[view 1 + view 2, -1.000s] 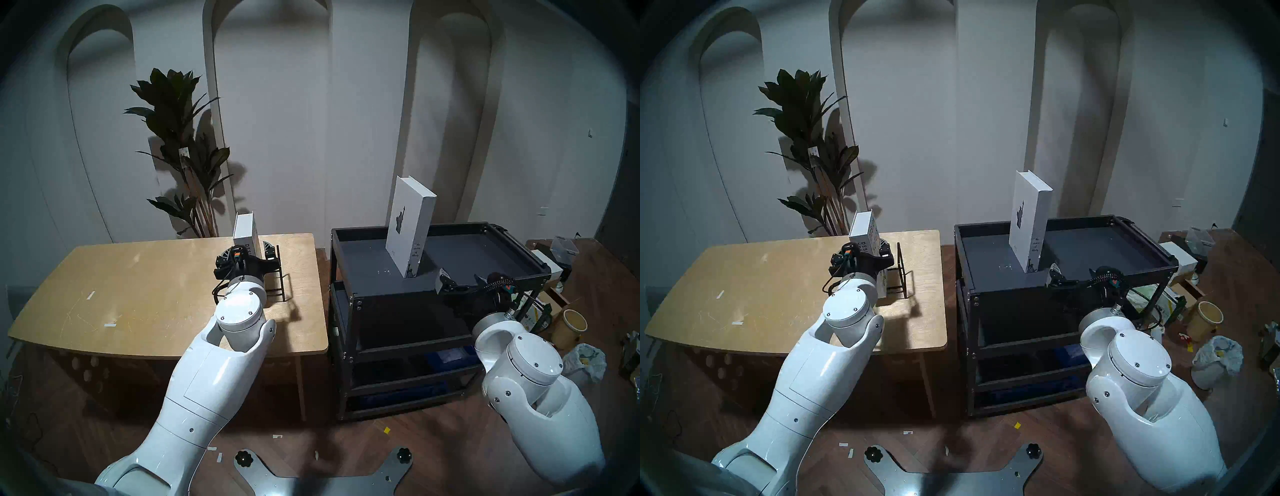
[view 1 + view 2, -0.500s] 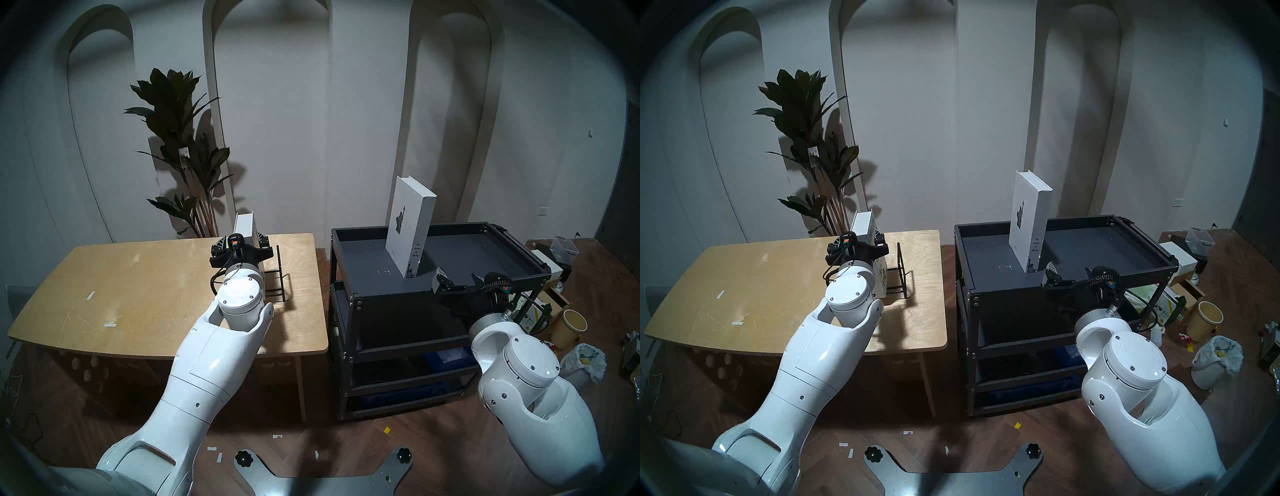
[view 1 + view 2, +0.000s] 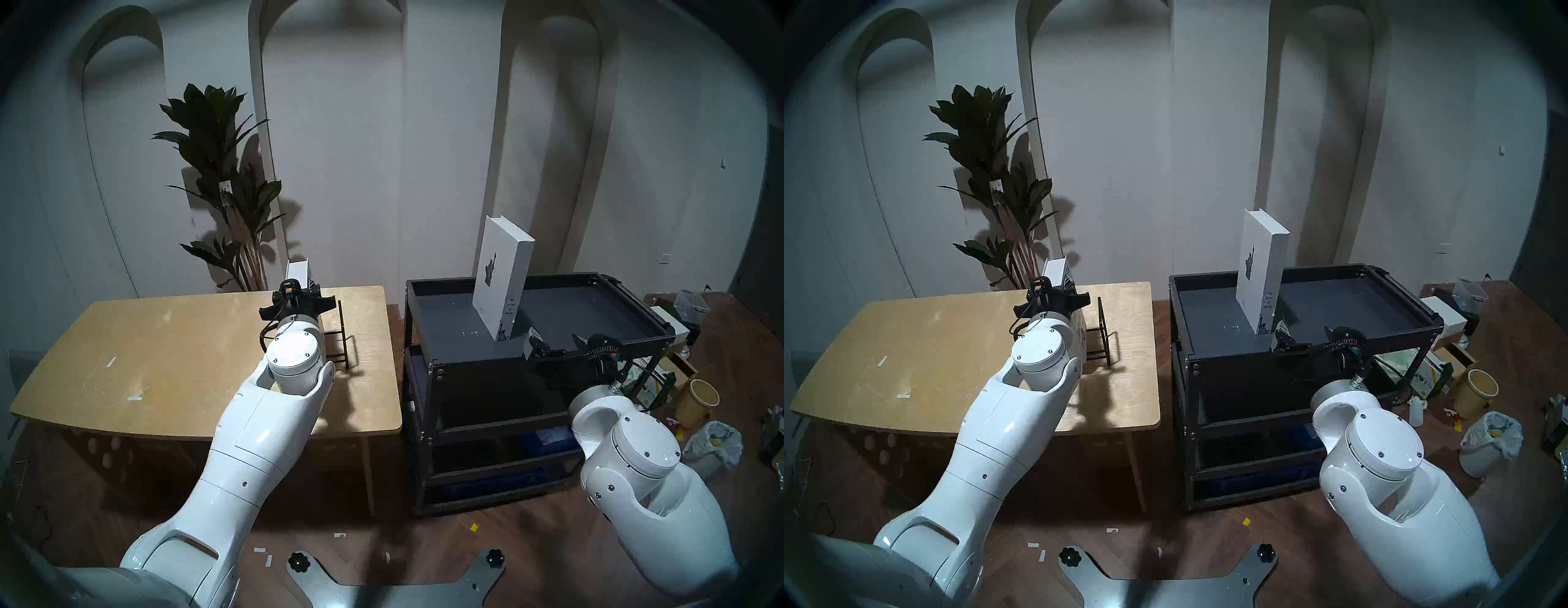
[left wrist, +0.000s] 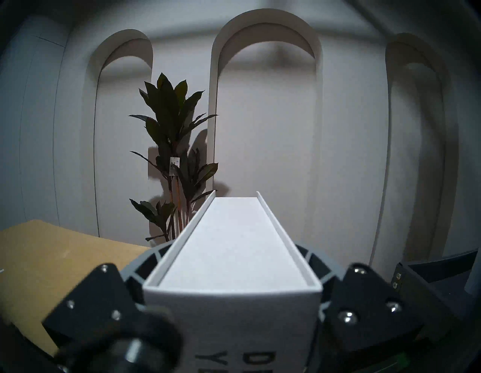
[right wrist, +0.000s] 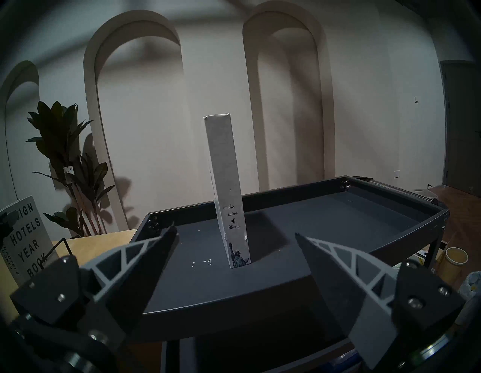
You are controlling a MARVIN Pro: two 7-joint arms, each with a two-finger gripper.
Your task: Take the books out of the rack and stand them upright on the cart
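The shorter white book (image 3: 297, 271) stands in the black wire rack (image 3: 341, 335) on the wooden table (image 3: 169, 352). My left gripper (image 3: 303, 283) holds it near the top, a finger flat against each cover; the left wrist view shows the book (image 4: 234, 247) between them. The taller book (image 3: 498, 276), with the Statue of Liberty picture, stands upright on the black cart (image 3: 628, 301). My right gripper (image 3: 553, 339) is open and empty at the cart's front edge, just in front of that book (image 5: 226, 182) and not touching it.
A tall potted plant (image 3: 220, 178) stands behind the table. A narrow gap separates table and cart. A yellow bucket (image 3: 700, 397), a lined bin (image 3: 717, 441) and boxes clutter the floor right of the cart. The cart has lower shelves.
My left gripper has moved forward over the shorter book and closed in on it; the book has stayed in the rack. My right arm has drifted slightly left, still open.
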